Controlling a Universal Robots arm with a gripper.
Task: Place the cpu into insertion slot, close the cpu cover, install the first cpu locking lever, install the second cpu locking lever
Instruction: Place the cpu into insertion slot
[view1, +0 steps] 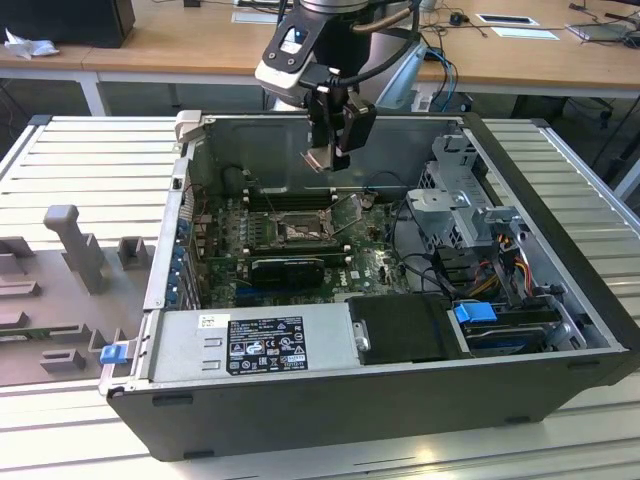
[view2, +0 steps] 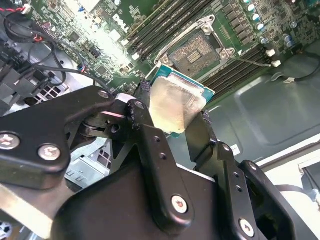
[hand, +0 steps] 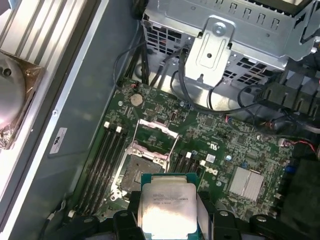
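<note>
Fingers (view2: 145, 125) of the black gripper (view2: 172, 125) are clamped on the flat, silvery-topped square cpu (view2: 175, 100), whose lower edge is hidden between them. Well beyond it, the dark-framed square insertion slot (hand: 135, 172) is seen uncovered on the board. One corner of the slot is cut off by the chip in the first wrist view, and the thin grey metal cpu cover (hand: 157, 131) is swung open at the slot's far side.

Bright, even light; glare whitens the cpu (hand: 167, 206) top.

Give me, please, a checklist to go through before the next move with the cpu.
1. Cpu clamped in gripper: ok.
2. Slot empty: ok, its bare centre shows.
3. Cover lifted off the slot: ok.
4. Cpu squared up over the slot: cannot tell.
5. Cpu seated: not ok, it hangs above the board.
</note>
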